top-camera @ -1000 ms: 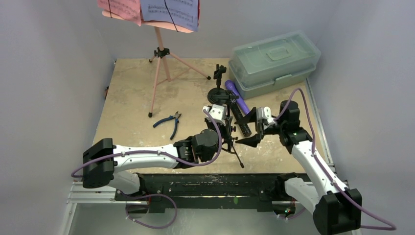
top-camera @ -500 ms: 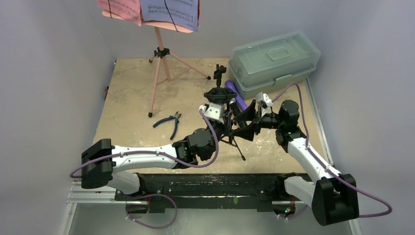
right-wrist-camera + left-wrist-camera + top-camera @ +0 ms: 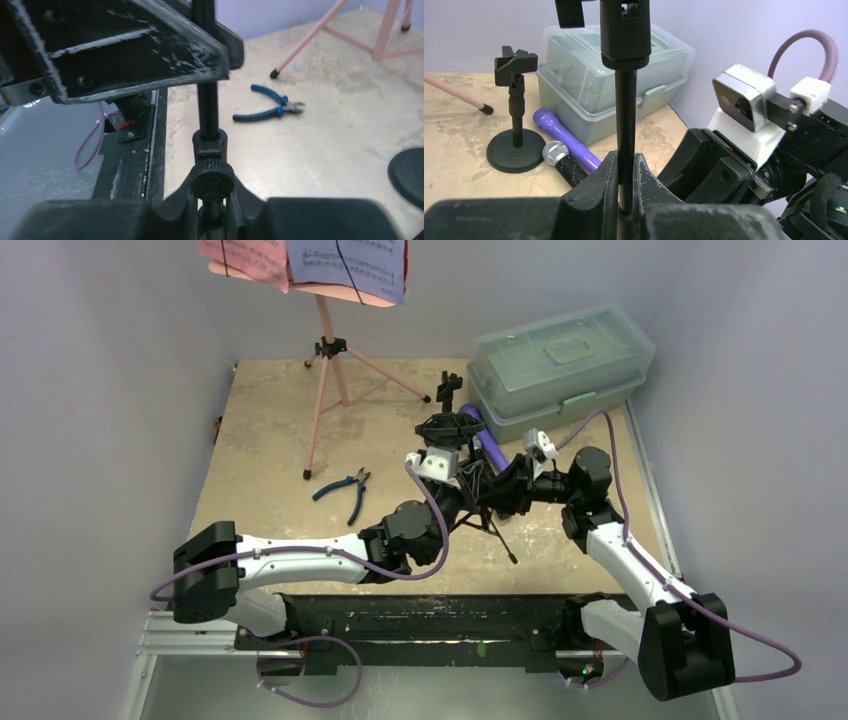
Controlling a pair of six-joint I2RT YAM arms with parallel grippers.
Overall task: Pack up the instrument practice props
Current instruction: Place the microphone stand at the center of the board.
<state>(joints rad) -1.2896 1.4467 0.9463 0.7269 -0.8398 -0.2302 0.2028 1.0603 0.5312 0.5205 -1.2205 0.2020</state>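
A black tripod mic support (image 3: 470,502) is held off the table between both arms. My left gripper (image 3: 625,175) is shut on its thin pole (image 3: 625,115). My right gripper (image 3: 212,200) is shut on the stem just under the ribbed knob (image 3: 212,181), lower on the same support. Behind it lie the purple mic (image 3: 564,137) and the black silver-headed mic (image 3: 559,157), beside a round-base mic support (image 3: 515,145). The pink music rack (image 3: 325,370) stands at the back left with music sheets (image 3: 340,265) on it.
Blue-handled pliers (image 3: 345,490) lie on the table left of the arms. A translucent greenish lidded box (image 3: 560,365) sits shut at the back right. Grey walls close in both sides, and a black rail (image 3: 420,620) runs along the near edge.
My right gripper has shut on the stem of the tripod mic support. My left gripper has carried the support up and slightly toward the back.
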